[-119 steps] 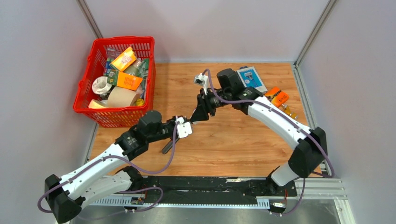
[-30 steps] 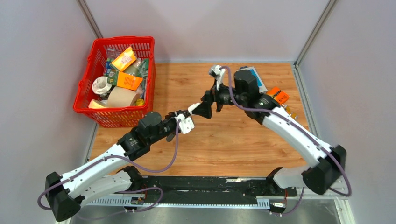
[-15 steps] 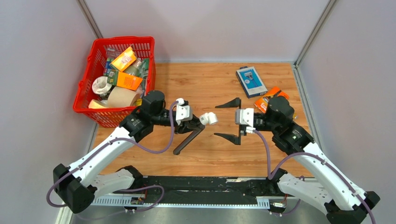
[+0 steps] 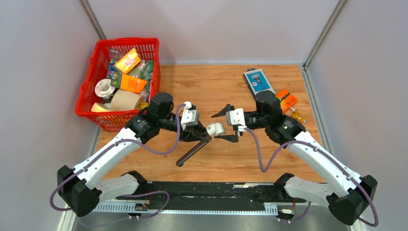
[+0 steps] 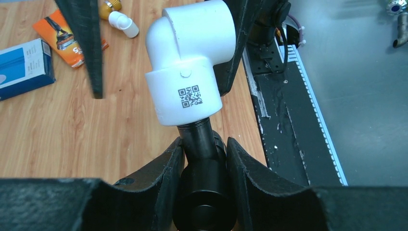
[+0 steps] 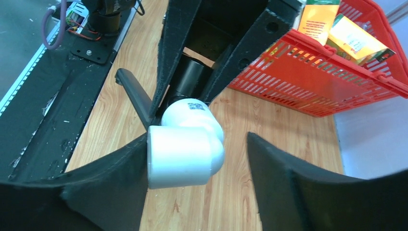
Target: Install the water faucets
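Right gripper [image 6: 197,139] moved in; we log it unclenched astride the white elbow [image 6: 185,149], finger gap clearest from right wrist; left gripper [image 5: 204,147] clenches faucet [image 5: 197,132].

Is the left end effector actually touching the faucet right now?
Touching. In the left wrist view, the left end effector clamps the faucet stem from both sides, no gap.

Smooth white plastic elbow fitting [image 5: 187,62], faint sheen, sits above the left claw [image 5: 204,144]; its pads [image 5: 163,178] look rough, matt black. The faucet [image 5: 204,202] between them: dark satin metal. Beneath, the worktop [image 5: 72,134] shows smooth wood grain.
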You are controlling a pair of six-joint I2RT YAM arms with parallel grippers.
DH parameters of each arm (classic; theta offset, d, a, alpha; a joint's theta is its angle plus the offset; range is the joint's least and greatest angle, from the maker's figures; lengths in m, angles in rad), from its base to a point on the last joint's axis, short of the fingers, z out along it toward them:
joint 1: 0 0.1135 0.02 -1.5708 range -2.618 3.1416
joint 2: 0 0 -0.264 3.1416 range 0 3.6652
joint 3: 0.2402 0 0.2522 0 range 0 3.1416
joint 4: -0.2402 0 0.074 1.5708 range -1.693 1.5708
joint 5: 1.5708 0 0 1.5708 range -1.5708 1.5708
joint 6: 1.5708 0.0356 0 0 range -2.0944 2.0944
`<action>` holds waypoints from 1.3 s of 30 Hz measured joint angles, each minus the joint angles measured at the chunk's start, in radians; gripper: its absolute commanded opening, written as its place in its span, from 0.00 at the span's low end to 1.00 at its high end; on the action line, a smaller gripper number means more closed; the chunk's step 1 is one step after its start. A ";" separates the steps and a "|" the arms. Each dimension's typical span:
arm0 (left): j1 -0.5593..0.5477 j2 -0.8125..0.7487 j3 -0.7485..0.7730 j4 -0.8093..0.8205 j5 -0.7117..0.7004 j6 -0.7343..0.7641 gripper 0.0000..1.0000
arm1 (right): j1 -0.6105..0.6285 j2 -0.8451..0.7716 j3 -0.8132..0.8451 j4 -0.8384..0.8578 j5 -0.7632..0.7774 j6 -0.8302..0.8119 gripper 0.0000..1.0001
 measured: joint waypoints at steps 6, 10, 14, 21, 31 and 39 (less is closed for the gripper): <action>0.006 -0.001 0.002 -0.003 -0.032 0.002 0.00 | 0.002 0.038 0.027 -0.031 -0.033 0.000 0.22; 0.002 -0.030 -0.011 0.016 -0.132 -0.011 0.00 | -0.003 0.090 0.071 -0.036 -0.018 0.081 0.11; -0.074 -0.127 -0.068 0.067 -0.457 0.012 0.00 | -0.002 0.200 0.170 -0.035 0.058 0.317 0.00; -0.363 -0.201 -0.248 0.297 -1.211 0.265 0.00 | -0.003 0.384 0.331 -0.077 0.234 0.898 0.00; -0.606 0.093 -0.526 1.013 -1.832 0.849 0.00 | -0.050 0.545 0.352 -0.160 0.206 1.347 0.13; -0.611 0.002 -0.510 0.968 -1.783 0.828 0.00 | -0.072 0.509 0.369 -0.157 0.138 1.277 0.58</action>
